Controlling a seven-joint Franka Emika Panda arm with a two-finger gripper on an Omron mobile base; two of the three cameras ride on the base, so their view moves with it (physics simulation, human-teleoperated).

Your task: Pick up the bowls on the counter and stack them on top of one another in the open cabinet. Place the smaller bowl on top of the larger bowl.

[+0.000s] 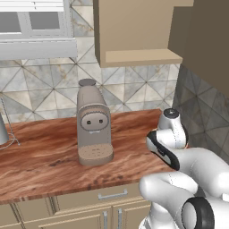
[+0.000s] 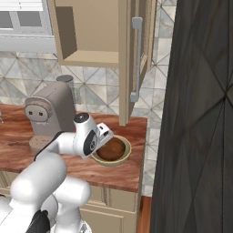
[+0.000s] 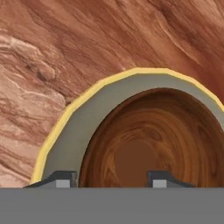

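Observation:
The smaller bowl [image 2: 112,149], dark brown, sits nested inside the larger bowl [image 2: 126,153], pale yellow, on the counter [image 2: 123,175] near its right end, below the cabinet door. In the hand view the smaller bowl [image 3: 148,140] lies within the larger bowl [image 3: 78,127]. My gripper [image 3: 110,179] hangs just above them, its fingertips apart on either side of the brown bowl's near rim, holding nothing. From the right base view the gripper [image 2: 103,140] is at the bowls' left edge. The cabinet [image 2: 88,57] stands open above, its shelf bare.
A taupe coffee machine [image 1: 93,125] stands on the counter [image 1: 49,156] left of the arm. The open cabinet door [image 2: 136,59] juts out above the bowls. A dark wall [image 2: 200,113] closes off the right side. Beige drawers [image 1: 89,199] run under the counter.

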